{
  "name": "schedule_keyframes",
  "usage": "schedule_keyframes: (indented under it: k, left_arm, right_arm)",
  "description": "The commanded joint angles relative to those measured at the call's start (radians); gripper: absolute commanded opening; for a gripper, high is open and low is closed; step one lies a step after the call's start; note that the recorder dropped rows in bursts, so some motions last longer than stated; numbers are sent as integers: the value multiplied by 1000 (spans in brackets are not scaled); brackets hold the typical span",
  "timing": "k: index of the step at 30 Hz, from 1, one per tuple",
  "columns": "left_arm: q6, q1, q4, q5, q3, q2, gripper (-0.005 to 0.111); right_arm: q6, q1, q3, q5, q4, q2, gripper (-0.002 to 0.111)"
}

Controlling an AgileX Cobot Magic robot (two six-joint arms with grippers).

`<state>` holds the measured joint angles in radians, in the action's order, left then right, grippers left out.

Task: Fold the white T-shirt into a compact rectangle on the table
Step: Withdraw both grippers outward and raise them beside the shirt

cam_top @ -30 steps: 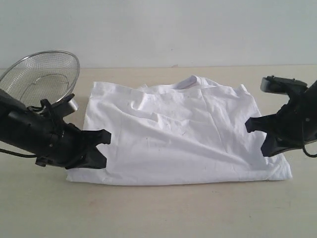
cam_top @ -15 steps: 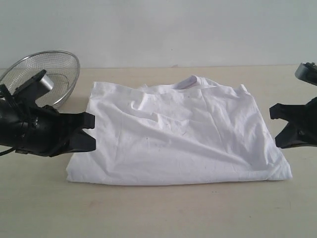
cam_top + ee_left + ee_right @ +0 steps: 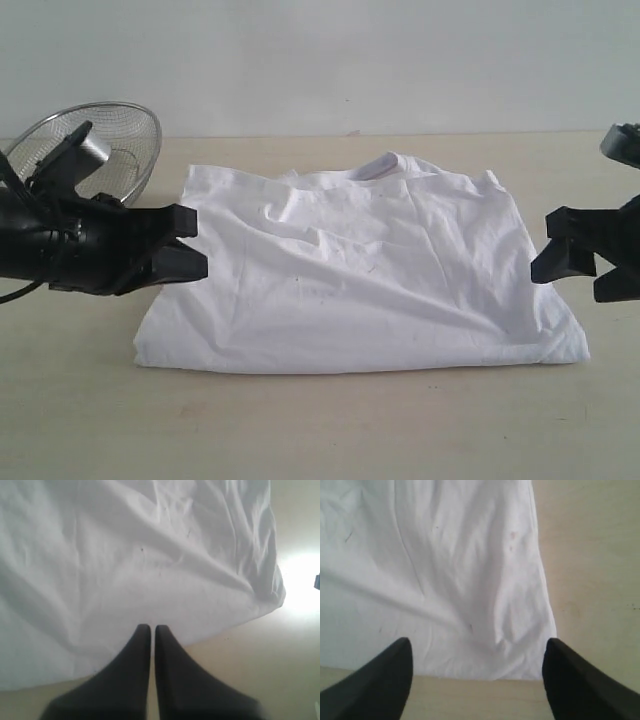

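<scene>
Pale beige worktop (image 3: pixel 300 430) under a blank wall (image 3: pixel 350 60) sets the scene for your two arms, which face each other across the cloth.

Your left claw (image 3: pixel 192 243) is pressed together: in the left wrist view its two dark fingers (image 3: pixel 125 680) stand side by side with only a thin slit between them, and nothing is caught there (image 3: pixel 152 629). Its tip hangs well above the left edge of the white T-shirt (image 3: pixel 370 270), not touching the cloth.

Your right claw (image 3: pixel 550 245) is spread wide. The right wrist view shows its fingers (image 3: pixel 380 680) far apart and empty, with the shirt's near corner lying below the gap between them (image 3: pixel 477 645). It hangs just beside the shirt's right edge.

Between the claws, the white T-shirt lies flat on the middle of the worktop in a rough four-sided shape, wider at the near hem, with the collar at the far edge. Soft wrinkles run slantwise across it (image 3: pixel 125 555), and both side edges are folded (image 3: pixel 445 570).

Behind your left arm, a steel mesh bowl (image 3: pixel 110 140) leans tilted at the far left of the worktop, apart from the shirt.
</scene>
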<state>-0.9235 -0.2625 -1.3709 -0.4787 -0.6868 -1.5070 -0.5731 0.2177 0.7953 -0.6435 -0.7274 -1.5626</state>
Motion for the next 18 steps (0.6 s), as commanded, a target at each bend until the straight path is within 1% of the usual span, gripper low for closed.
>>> schedule_keyframes:
  k: [1, 7, 9, 12, 14, 18]
  left_arm:
    - [-38, 1, -35, -28, -56, -9, 4]
    - [-38, 1, -19, -73, -123, -52, 4]
    - [-34, 1, -16, -78, -143, -72, 4]
    - [-29, 1, -6, -80, -178, -102, 4]
    - [16, 1, 35, -80, -207, -121, 4]
    - [102, 1, 135, -135, -254, -145, 4]
  right_arm:
    - [-4, 5, -6, 43, 3, 5, 56]
    - [-26, 5, 8, 97, 2, 2, 57]
    - [17, 5, 58, 19, 2, -24, 57]
    - [24, 5, 174, -131, -7, -99, 57]
    - [34, 5, 253, -198, -3, -142, 57]
    - [62, 5, 434, -294, 17, -217, 57]
